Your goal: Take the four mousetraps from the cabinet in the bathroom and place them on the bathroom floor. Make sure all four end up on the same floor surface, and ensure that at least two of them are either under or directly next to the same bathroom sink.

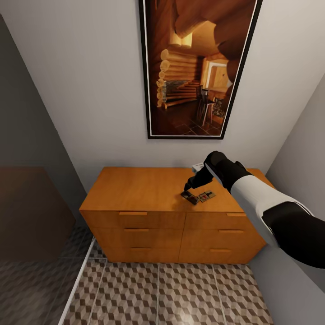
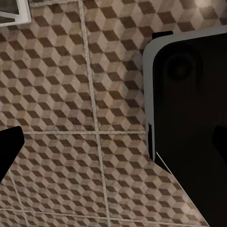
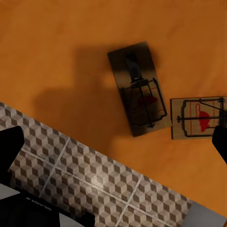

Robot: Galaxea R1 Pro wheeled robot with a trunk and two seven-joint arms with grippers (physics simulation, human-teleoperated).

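Two mousetraps lie side by side on the flat top of the orange-brown cabinet point(image 1: 135, 189), toward its right. One is shadowed and dark point(image 1: 189, 197) point(image 3: 138, 94). The other is paler with a red spot point(image 1: 206, 196) point(image 3: 196, 117). My right gripper point(image 1: 188, 185) point(image 3: 114, 146) hovers open just above them, and its fingertips point(image 3: 9, 151) stand wide apart and touch neither trap. The cabinet's drawers are closed. My left gripper point(image 2: 114, 144) hangs open over the cube-patterned bathroom floor point(image 2: 71, 94) point(image 1: 180, 293). The sink is out of view.
A large framed picture point(image 1: 198, 67) hangs on the wall above the cabinet. A dark glass partition point(image 1: 31, 203) with a white floor rail point(image 1: 76, 289) closes off the left. A grey wall point(image 1: 298, 135) stands close on the right. My own dark base point(image 2: 189, 118) sits beside the left gripper.
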